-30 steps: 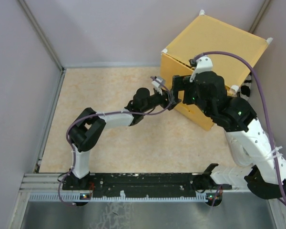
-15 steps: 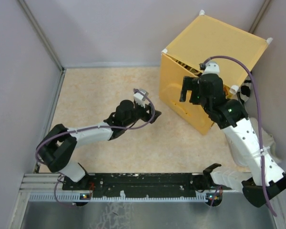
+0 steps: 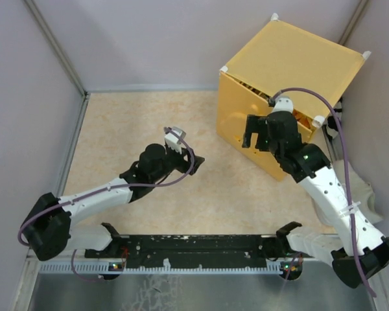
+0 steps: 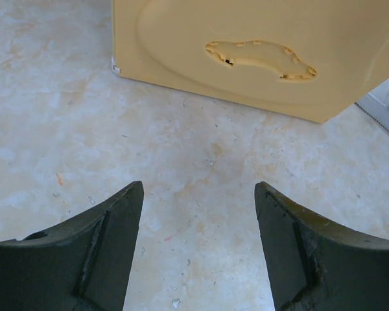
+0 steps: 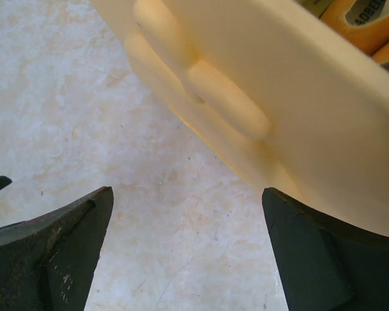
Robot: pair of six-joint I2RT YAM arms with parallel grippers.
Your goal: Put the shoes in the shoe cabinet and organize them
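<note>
The yellow-orange shoe cabinet [image 3: 292, 61] stands at the back right, and its door [image 3: 246, 126] faces the table's middle. The door with its embossed fruit shape [image 4: 259, 58] fills the top of the left wrist view. An orange shoe [image 5: 369, 26] shows inside past the door's edge in the right wrist view. My left gripper [image 3: 194, 159] is open and empty over the table, well left of the door. My right gripper [image 3: 251, 137] is open and empty, close in front of the door [image 5: 279, 103]. A black-and-white shoe [image 3: 332, 126] peeks out behind the cabinet's right corner.
A cream-white bag [image 3: 364, 194] lies at the right edge beside my right arm. Grey walls close the table at the left, back and right. The beige tabletop [image 3: 149, 116] stretches left of the cabinet.
My left arm has pulled back from the cabinet door toward the near left. My right gripper has drawn back and down along the door, which now stands further open.
</note>
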